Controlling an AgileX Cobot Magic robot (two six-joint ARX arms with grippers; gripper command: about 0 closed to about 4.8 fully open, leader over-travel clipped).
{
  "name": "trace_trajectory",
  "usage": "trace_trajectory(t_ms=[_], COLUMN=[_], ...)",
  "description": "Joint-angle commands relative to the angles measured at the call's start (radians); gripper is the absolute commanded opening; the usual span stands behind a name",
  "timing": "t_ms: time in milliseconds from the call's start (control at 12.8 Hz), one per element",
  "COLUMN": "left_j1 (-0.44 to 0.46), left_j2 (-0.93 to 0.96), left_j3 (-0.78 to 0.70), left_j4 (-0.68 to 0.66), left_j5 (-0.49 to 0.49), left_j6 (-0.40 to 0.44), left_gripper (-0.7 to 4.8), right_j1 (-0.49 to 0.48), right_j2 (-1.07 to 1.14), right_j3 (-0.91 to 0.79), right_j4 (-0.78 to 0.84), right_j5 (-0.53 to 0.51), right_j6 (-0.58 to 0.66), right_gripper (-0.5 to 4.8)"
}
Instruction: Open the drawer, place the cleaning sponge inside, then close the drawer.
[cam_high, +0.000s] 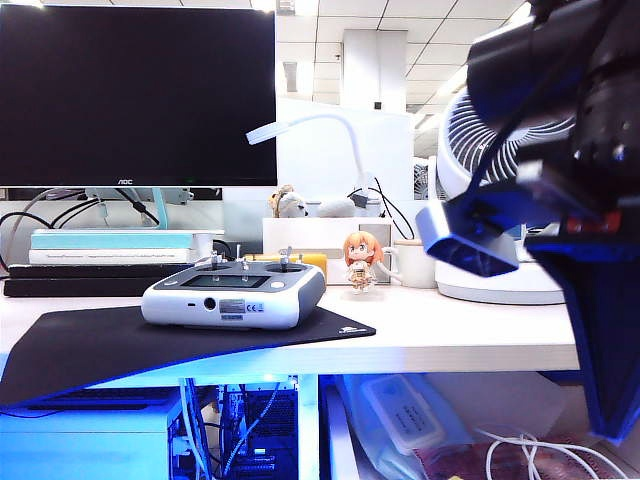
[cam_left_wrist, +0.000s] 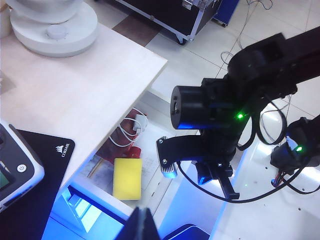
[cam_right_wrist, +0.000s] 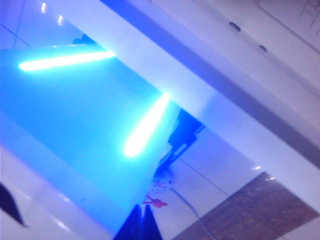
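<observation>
Judging from my remote seat, I put the task past its middle: in the left wrist view the cleaning sponge lies flat inside the open drawer, below the overhanging edge of the desk, beside some cables and papers, so opening and placing look done and only the closing is left. The left gripper shows as a dark tip with its fingers nearly closed, hovering above the drawer's near edge. The right gripper is pinched shut on nothing; its own camera looks at a glossy blue-lit surface, possibly the drawer front or the floor, with bright streaks of reflected light, and I cannot say which it is or whether the fingertips touch anything. In the left wrist view I see the right arm hanging off the desk's corner over the floor, apart from the drawer. In the exterior view that same arm fills the right side as a dark, blurred mass in front of the fan, and the open drawer is visible below the tabletop there. On the desk I make out the grey controller on a black mat, a small figurine and a monitor. How far out the drawer stands I cannot judge, since its front is cut off.
</observation>
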Motion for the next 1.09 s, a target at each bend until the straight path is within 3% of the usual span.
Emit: trace_trajectory(t_ms=[78,469,1094], left_j1=[0.0,0.0,0.0], left_j2=[-0.004,-0.004,-0.004], left_j3=[0.002,0.002,0.002], left_j4=[0.006,0.006,0.006], left_j5=[0.004,0.004,0.004], left_j6=[0.004,0.004,0.004], left_gripper=[-0.06,-0.06,-0.06], right_j1=[0.003,0.003,0.002], right_j2=[0.06,0.122,0.226], right_j3=[0.003,0.003,0.003], right_j4=[0.007,0.021,0.083], right_j5=[0.086,0.144,0.152], right_j6=[-0.076,-0.129,-0.174], right_gripper=[-0.08,-0.08,-0.08])
